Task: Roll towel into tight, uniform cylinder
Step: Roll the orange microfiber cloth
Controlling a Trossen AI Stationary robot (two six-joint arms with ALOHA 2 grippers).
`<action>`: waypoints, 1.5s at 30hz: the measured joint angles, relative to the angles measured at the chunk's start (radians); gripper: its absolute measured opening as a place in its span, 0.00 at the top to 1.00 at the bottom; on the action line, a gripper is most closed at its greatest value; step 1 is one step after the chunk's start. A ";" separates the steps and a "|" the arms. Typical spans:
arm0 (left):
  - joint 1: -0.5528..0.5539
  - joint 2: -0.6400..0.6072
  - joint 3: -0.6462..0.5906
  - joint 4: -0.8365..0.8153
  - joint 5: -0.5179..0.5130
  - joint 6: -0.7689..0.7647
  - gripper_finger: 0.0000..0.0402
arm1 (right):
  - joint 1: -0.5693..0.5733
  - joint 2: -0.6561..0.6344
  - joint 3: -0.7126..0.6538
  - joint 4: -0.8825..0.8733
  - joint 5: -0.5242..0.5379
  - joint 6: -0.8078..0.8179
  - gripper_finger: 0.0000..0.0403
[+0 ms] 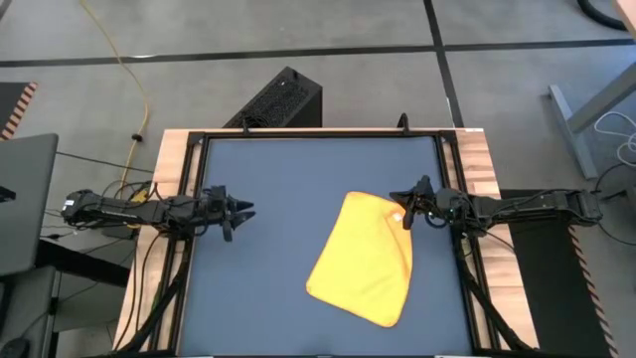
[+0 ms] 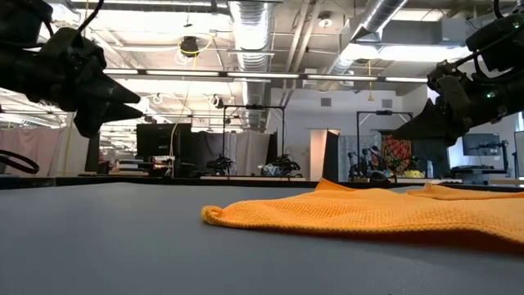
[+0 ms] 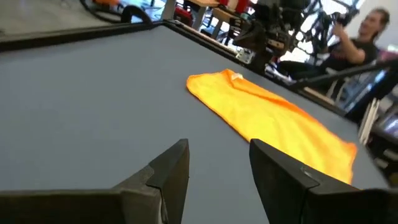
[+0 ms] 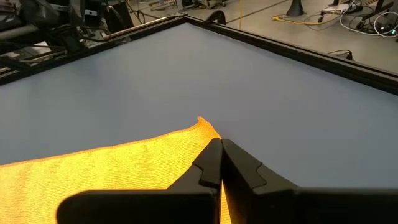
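The yellow towel (image 1: 363, 259) lies flat on the right half of the dark blue tabletop (image 1: 268, 169), with a small white tag (image 3: 237, 76) at its far right corner. My left gripper (image 1: 248, 210) hovers open over the table's left edge, far from the towel (image 3: 273, 121). My right gripper (image 1: 396, 199) is shut and hangs above the table at the right edge, just over the towel's far right corner (image 4: 202, 124). In the low view it (image 2: 401, 135) stands clear above the cloth (image 2: 368, 217).
A black frame rail (image 1: 318, 135) runs around the tabletop. A black box (image 1: 278, 99) stands on the floor beyond the far edge. Bare tabletop spreads between my left gripper and the towel. A person (image 3: 367, 31) sits in the room behind the right arm.
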 joint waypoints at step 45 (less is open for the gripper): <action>-0.001 0.735 0.100 0.592 0.081 0.214 0.61 | 0.043 0.635 0.545 -0.590 -0.106 -0.233 0.53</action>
